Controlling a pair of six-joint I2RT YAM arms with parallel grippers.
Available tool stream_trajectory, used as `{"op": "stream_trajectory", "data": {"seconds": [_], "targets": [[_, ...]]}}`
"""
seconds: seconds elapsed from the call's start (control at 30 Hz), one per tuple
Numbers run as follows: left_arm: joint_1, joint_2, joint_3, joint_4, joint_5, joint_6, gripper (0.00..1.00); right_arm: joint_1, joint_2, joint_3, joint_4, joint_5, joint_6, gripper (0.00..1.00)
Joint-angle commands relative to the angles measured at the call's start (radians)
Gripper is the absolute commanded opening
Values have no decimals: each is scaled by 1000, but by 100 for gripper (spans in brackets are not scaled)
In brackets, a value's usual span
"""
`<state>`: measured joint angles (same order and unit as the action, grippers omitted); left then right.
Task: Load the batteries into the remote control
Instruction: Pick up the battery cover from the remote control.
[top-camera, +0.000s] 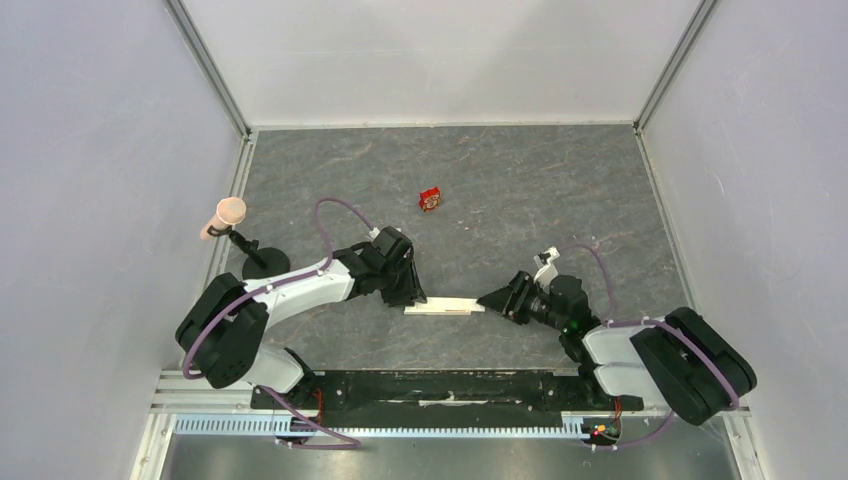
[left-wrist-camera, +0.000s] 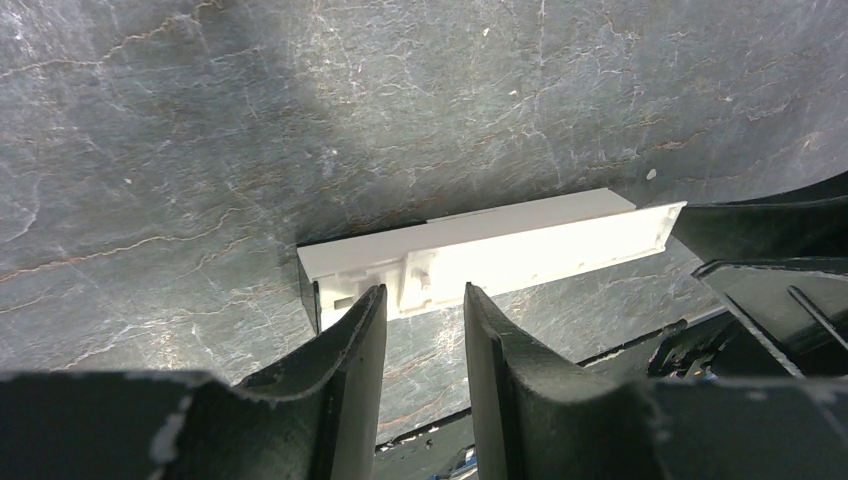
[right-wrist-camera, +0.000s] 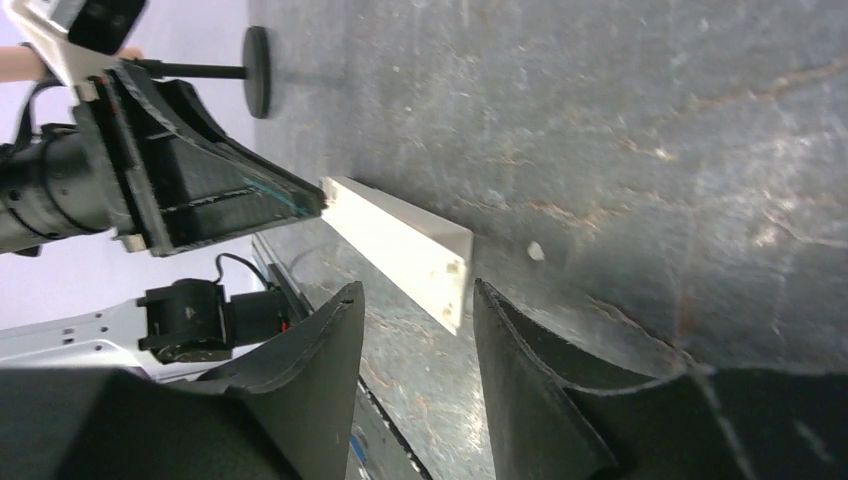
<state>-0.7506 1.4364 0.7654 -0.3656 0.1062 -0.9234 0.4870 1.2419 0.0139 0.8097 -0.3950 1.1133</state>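
The remote control (top-camera: 445, 307) is a slim white bar lying flat on the dark table between my two grippers. My left gripper (top-camera: 413, 298) is open at the bar's left end. In the left wrist view its tips (left-wrist-camera: 423, 295) stand just in front of the bar (left-wrist-camera: 520, 240), whose left end shows a dark edge. My right gripper (top-camera: 490, 300) is open at the bar's right end. In the right wrist view its tips (right-wrist-camera: 418, 290) frame the end of the bar (right-wrist-camera: 400, 235), apart from it. The batteries are not in view.
A small red square box (top-camera: 431, 199) sits farther back on the table. A black stand (top-camera: 265, 265) with a peach knob (top-camera: 230, 212) is at the left. A black rail (top-camera: 440, 385) runs along the near edge. White walls enclose the table.
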Motion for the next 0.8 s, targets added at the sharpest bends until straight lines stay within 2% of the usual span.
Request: {"op": "stream_trajectory", "data": {"seconds": [0.0, 0.1, 0.2, 0.33, 0.43, 0.77], "targets": [[-4, -36, -5, 1, -20, 31, 40, -11, 59, -34, 209, -45, 33, 45], [-4, -35, -3, -2, -22, 32, 40, -12, 98, 10, 211, -70, 36, 41], [-4, -37, 0, -3, -24, 32, 40, -11, 100, 39, 146, -89, 3, 40], [-4, -40, 3, -3, -28, 30, 40, -10, 35, 92, -139, -20, -120, 49], [-4, -39, 5, -3, -28, 29, 40, -10, -1, 120, -245, 16, -179, 54], [-4, -25, 20, -3, -22, 32, 40, -7, 119, 147, -181, -44, -190, 49]]}}
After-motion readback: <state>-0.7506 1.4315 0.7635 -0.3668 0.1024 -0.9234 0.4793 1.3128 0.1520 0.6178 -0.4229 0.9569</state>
